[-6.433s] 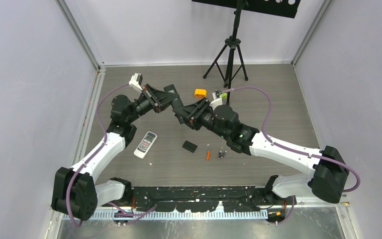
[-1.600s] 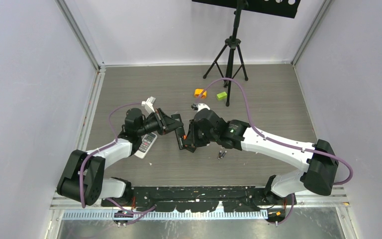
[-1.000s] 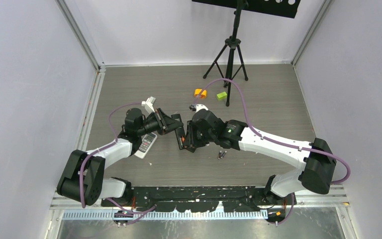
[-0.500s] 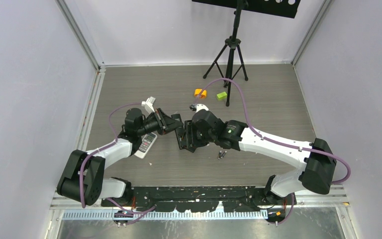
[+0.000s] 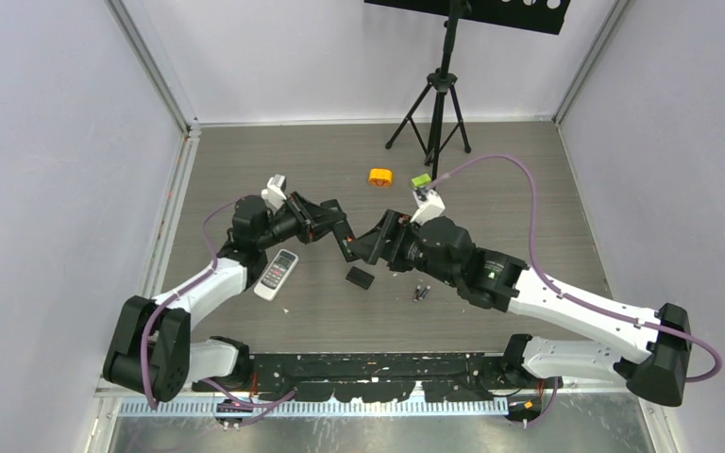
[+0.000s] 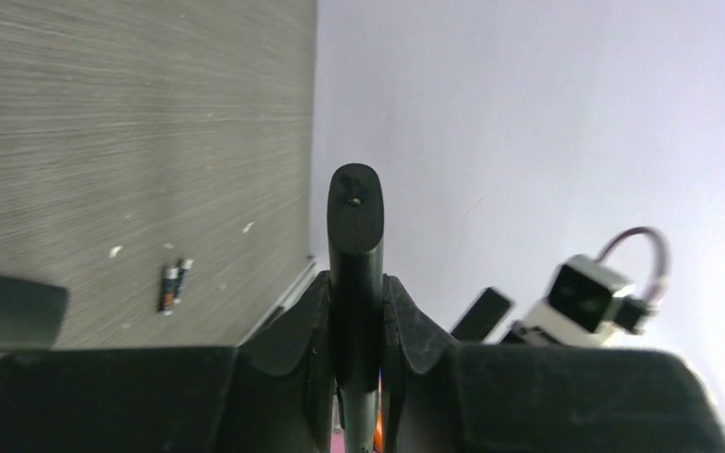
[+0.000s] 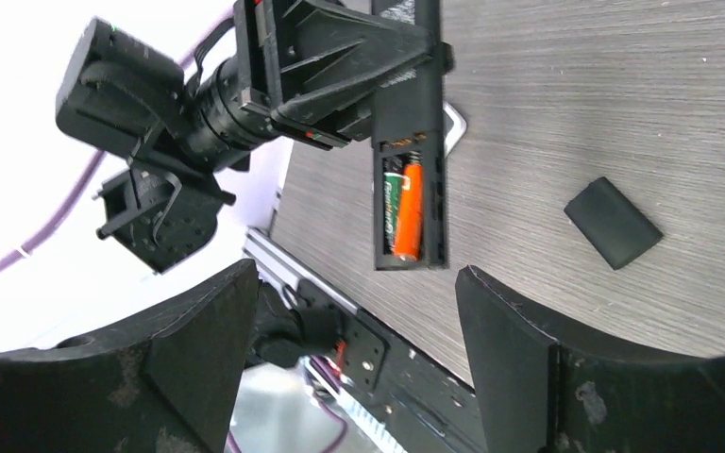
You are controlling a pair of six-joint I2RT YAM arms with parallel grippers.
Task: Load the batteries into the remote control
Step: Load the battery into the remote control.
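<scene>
Batteries [image 7: 409,212] — orange, green — in remote [image 7: 406,104] gripped by left end effector [image 6: 357,302], right end effector [image 7: 351,283] open, seemingly apart

A robotics lab's enclosed test cell: plain pale lilac wall panels [image 5: 47,189] in aluminium framing [image 5: 151,68] box in a grey wood-grain tabletop [image 5: 245,151], with a black tripod stand [image 5: 444,75] (legs spread) at the back.
</scene>
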